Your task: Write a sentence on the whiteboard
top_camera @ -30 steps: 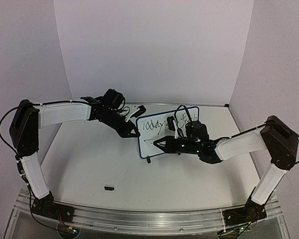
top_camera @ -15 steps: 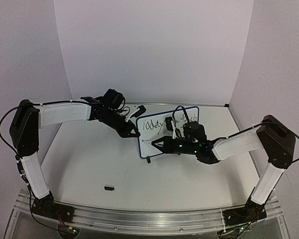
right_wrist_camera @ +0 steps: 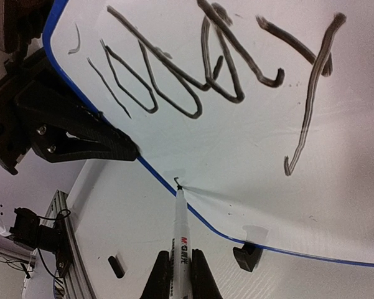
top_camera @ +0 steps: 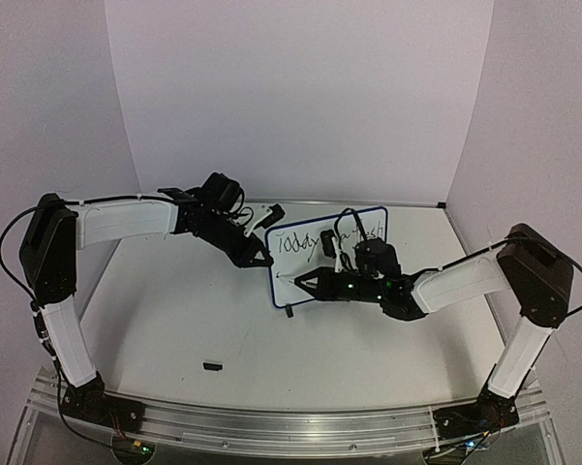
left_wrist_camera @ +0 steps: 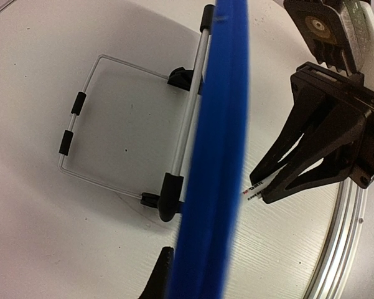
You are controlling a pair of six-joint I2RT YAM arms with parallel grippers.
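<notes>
The whiteboard [top_camera: 302, 263] stands tilted at the table's middle, its blue rim [left_wrist_camera: 215, 156] blurred close up in the left wrist view. My left gripper [top_camera: 259, 260] is shut on the board's left edge; one dark finger [left_wrist_camera: 157, 277] shows beside the rim. The sentence [top_camera: 320, 240] runs as black script [right_wrist_camera: 205, 68] across the board's upper part. My right gripper [right_wrist_camera: 180, 274] is shut on a black-and-white marker [right_wrist_camera: 182, 233]. The marker's tip touches the board low on its left side, just inside the rim, at a tiny hooked mark [right_wrist_camera: 177, 182]. From above, the right gripper [top_camera: 305, 281] points left at the board.
A small black cap [top_camera: 211, 366] lies on the table in front of the board. A wire stand [left_wrist_camera: 99, 124] props the board from behind, and a black foot [right_wrist_camera: 247, 255] clips its lower edge. An aluminium rail [top_camera: 291, 421] runs along the near edge.
My right arm has edged slightly left with the marker at the board's lower left. The left arm and the board have not moved.
</notes>
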